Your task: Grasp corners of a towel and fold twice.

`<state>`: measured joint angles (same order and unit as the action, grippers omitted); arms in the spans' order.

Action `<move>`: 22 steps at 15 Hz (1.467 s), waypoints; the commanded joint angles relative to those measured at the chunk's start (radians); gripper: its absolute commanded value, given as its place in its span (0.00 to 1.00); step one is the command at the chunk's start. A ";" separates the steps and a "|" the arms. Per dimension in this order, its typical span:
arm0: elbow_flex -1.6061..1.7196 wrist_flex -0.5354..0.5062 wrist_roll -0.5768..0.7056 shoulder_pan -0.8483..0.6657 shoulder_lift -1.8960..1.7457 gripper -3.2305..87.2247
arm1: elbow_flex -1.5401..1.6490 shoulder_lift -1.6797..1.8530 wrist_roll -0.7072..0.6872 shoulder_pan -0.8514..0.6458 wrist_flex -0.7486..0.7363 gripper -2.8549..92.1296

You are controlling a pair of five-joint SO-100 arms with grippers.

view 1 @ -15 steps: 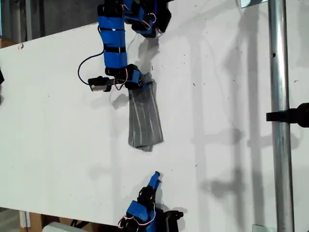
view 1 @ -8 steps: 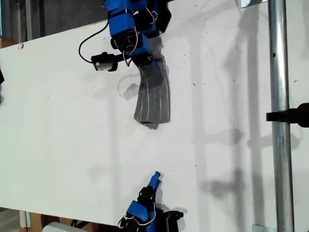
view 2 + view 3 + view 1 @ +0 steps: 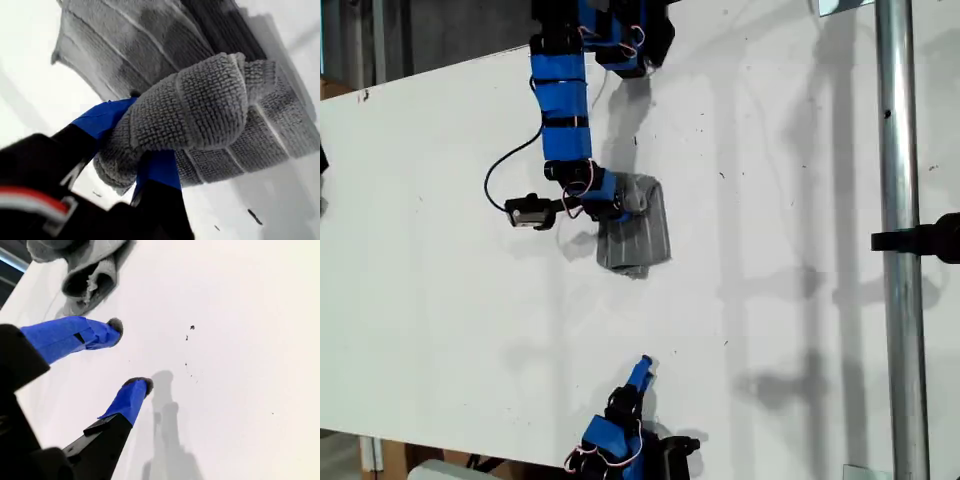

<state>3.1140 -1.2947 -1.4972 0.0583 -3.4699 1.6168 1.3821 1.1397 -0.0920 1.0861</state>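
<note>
The grey towel [image 3: 640,232] with thin white stripes lies bunched into a short folded block near the middle of the white table [image 3: 790,180] in the exterior view. My first gripper [image 3: 613,202] reaches in from the exterior view's top and is shut on a thick bunched fold of the towel [image 3: 200,105]; blue fingers [image 3: 102,120] clamp it from both sides. The towel's bottom corners are visible at the block's lower end. My second gripper [image 3: 642,368] sits at the exterior view's bottom, open and empty [image 3: 130,356], a short way from the towel's rolled end [image 3: 92,272].
A vertical metal pole [image 3: 897,250] with a black clamp [image 3: 932,238] stands at the exterior view's right. The table's edge runs along the exterior view's top and bottom. Small dark specks [image 3: 191,327] mark the table surface.
My first gripper lifted the towel's end toward the exterior view's top, then carried it back down over the rest, so the long strip is now a short doubled block. The second arm stayed still.
</note>
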 commanded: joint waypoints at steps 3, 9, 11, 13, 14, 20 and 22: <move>0.005 -0.003 -0.002 -0.014 -0.008 0.24 | -0.140 -0.005 -0.035 0.009 -0.091 0.46; 0.005 0.006 0.018 -0.055 -0.008 0.26 | -0.014 0.304 -0.055 -0.032 -0.195 0.16; 0.006 0.006 -0.012 -0.069 -0.008 0.25 | 0.155 0.508 -0.044 -0.048 0.037 0.10; 0.006 -0.002 0.025 -0.106 -0.008 0.25 | 0.603 0.882 0.089 -0.057 0.074 0.07; 0.006 -0.003 0.109 -0.110 -0.008 0.25 | 0.839 1.104 0.164 -0.063 0.067 0.03; 0.006 -0.002 0.509 -0.106 -0.008 0.22 | 1.275 1.914 0.371 -0.049 0.408 0.09; 0.006 -0.002 0.508 -0.106 -0.008 0.21 | 1.276 1.907 0.360 0.049 0.407 0.14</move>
<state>3.1140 -1.2947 -0.9986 -0.0337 -3.4714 2.9008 3.2674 1.5033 -0.0828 1.4680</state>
